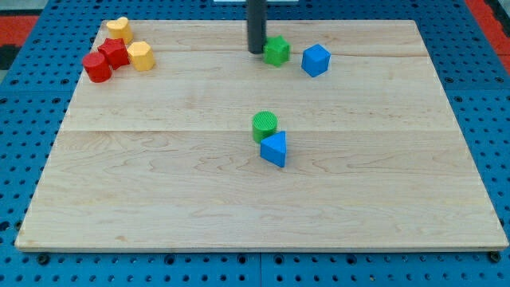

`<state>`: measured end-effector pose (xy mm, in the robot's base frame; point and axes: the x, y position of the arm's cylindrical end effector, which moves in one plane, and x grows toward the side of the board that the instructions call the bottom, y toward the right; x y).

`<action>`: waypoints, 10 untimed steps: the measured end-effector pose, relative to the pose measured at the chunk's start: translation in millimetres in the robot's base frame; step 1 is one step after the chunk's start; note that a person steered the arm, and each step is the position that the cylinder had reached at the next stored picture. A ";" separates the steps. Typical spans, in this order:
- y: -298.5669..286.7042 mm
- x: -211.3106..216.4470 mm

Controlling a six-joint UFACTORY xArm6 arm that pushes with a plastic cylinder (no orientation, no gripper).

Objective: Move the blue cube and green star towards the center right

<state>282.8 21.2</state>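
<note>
No readable text, labels, brands, numbers or signs anywhere. Tabletop [159, 183] plain wood, unmarked. Coloured blocks bear no lettering. Dark rod unmarked. Blue perforated surround shows holes only.

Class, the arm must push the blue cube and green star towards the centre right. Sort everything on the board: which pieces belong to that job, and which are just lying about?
Belongs to the job:
- blue cube, near the view's top
- green star, left of the cube
- my tip, just left of the star

Just lying about:
- green cylinder
- blue triangular block
- red blocks, yellow blocks, top left
</note>
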 end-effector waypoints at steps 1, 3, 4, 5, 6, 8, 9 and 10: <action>46.3 22.3; 39.7 -23.6; 136.0 6.6; 170.4 60.4; 161.8 81.6; 176.2 24.1; 157.3 7.9; 118.8 -10.8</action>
<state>272.0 139.9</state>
